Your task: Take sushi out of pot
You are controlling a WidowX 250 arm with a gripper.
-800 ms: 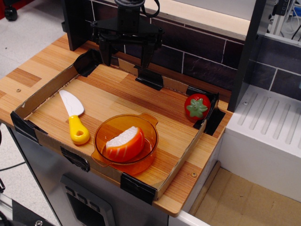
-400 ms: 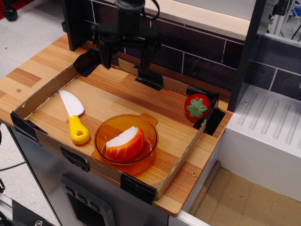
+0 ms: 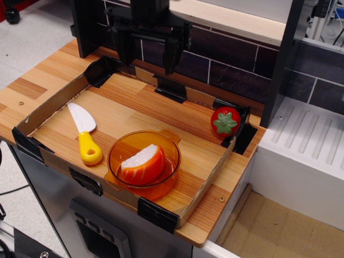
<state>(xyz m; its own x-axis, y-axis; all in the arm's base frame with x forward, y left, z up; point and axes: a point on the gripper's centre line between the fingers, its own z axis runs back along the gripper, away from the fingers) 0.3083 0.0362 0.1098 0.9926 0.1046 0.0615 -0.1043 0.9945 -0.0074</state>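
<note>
Wooden counter [image 3: 43, 75] backed by a dark tiled wall [image 3: 231, 54]. Grey floor [image 3: 37, 27] at upper left; white ribbed unit [image 3: 306, 140] alongside at right.

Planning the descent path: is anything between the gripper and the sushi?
In the only view, just bare wooden board separates the open gripper from the sushi, which sits inside the pot.

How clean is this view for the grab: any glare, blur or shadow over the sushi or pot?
In the only view, observation.image, the sushi and pot are sharp and evenly lit, with just faint highlights on the pot's translucent rim. The black gripper is open but blends into the dark tile wall behind it, so its fingertips are harder to trace. Shadows are soft.
</note>
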